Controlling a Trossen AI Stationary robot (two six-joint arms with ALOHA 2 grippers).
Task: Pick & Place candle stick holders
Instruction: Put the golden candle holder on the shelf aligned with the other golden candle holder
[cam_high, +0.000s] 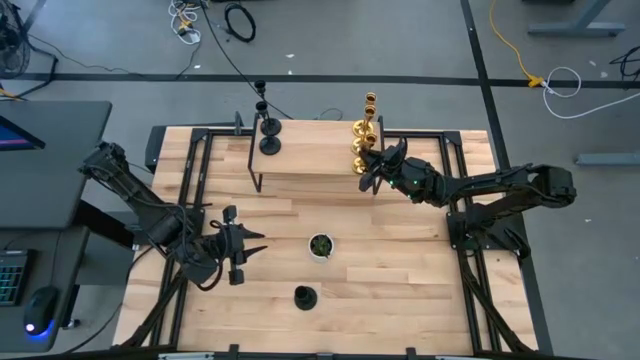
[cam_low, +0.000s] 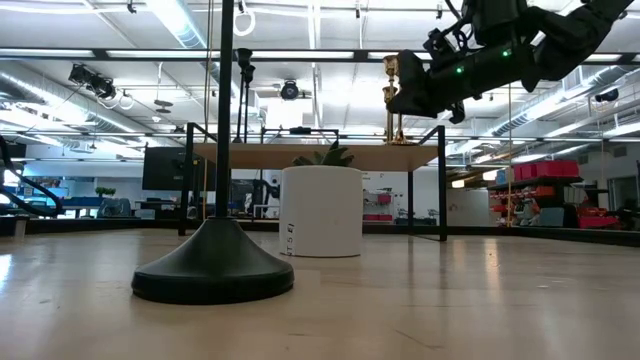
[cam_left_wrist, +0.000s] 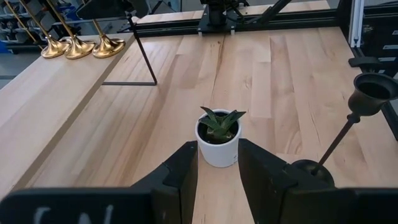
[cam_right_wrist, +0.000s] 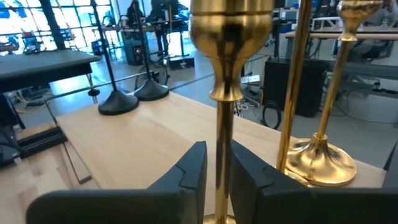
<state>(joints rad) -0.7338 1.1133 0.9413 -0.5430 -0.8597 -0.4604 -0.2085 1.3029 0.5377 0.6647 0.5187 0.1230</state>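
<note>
Three gold candle stick holders (cam_high: 364, 130) stand in a row at the right end of a raised wooden shelf (cam_high: 310, 155). Two black ones (cam_high: 268, 135) stand on their bases at its left end. A third black holder (cam_high: 305, 297) stands upright on the table near the front edge; it is close up in the low view (cam_low: 215, 270). My right gripper (cam_high: 372, 172) is at the nearest gold holder (cam_right_wrist: 224, 37), opening around its stem. My left gripper (cam_high: 258, 245) is open and empty, well above the table, pointing at the white pot (cam_left_wrist: 217, 140). My right gripper has the thin stem (cam_right_wrist: 222, 134) of the nearest gold holder loose between its two fingers, below the cup. The fingers come about level from the table's right side and lie across the stem. The holder is upright; the fingers hide whether its base rests on the shelf.
A small white pot with a green plant (cam_high: 320, 245) stands mid-table to the right of my left gripper, in front of the shelf. The shelf stands on thin black legs (cam_left_wrist: 142, 56). Black frame rails (cam_high: 195, 180) run along the table's left, right and far sides. Bare wood lies right of the pot.
</note>
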